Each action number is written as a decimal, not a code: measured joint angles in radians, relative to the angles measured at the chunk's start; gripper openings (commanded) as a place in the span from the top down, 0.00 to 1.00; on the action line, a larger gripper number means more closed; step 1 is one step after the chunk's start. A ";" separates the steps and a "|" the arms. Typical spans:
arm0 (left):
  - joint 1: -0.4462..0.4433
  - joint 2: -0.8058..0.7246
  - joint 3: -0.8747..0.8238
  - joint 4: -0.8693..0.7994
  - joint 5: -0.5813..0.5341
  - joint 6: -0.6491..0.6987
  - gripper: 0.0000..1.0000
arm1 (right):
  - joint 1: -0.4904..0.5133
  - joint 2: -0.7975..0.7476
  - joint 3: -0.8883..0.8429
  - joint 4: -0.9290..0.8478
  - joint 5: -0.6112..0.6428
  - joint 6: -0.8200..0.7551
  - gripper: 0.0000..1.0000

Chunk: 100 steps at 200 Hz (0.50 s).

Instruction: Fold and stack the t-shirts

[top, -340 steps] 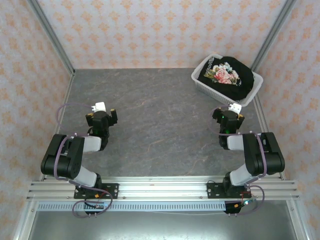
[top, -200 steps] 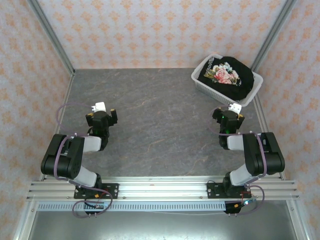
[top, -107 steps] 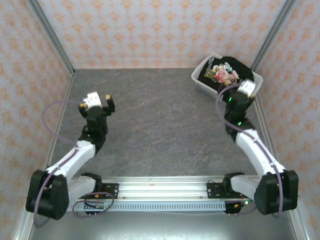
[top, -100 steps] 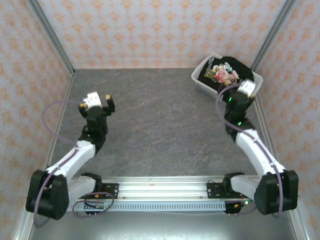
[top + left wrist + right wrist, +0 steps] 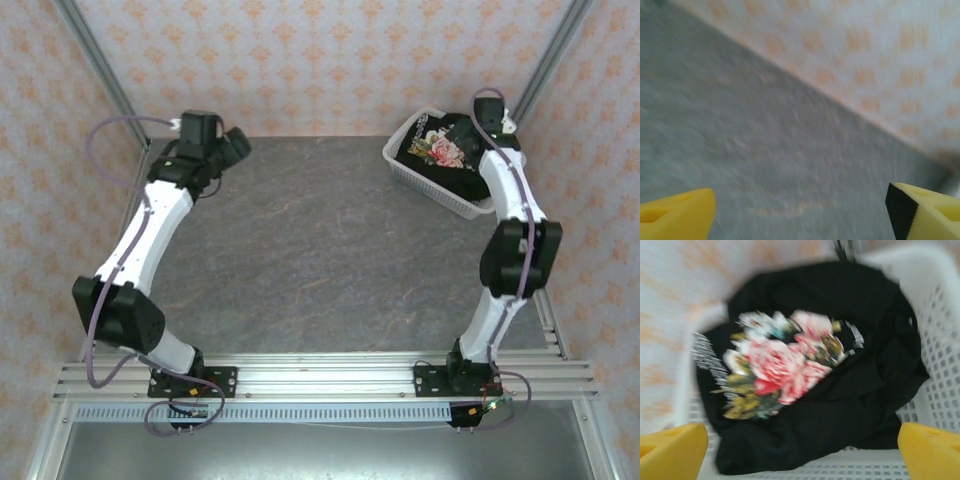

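The t-shirt (image 5: 805, 370) is black, and the side that faces up carries a print of pink roses with yellowish leaves and white marks. It lies crumpled and not folded inside a white perforated basket (image 5: 940, 390) and covers most of its floor. The basket stands at the far right corner of the table (image 5: 320, 250).

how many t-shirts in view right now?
1: the black floral t-shirt, bunched in the white basket at the far right. Others could be hidden beneath it.
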 measured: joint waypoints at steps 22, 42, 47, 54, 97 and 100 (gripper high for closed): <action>-0.094 0.012 0.000 -0.037 0.054 -0.005 0.13 | -0.031 0.195 0.156 -0.082 -0.064 0.033 0.02; -0.166 0.009 0.001 -0.045 0.077 -0.017 0.14 | -0.040 0.333 0.280 -0.127 -0.110 0.068 0.02; -0.179 0.009 0.000 -0.046 0.080 -0.019 0.15 | -0.040 0.367 0.309 -0.137 -0.122 0.079 0.04; -0.192 0.009 0.000 -0.048 0.083 -0.021 0.15 | -0.039 0.403 0.341 -0.147 -0.134 0.092 0.06; -0.214 0.002 -0.009 -0.058 0.079 -0.029 0.17 | -0.036 0.523 0.454 -0.176 -0.177 0.169 0.33; -0.214 0.000 -0.011 -0.061 0.079 -0.029 0.17 | -0.036 0.523 0.457 -0.175 -0.178 0.167 0.39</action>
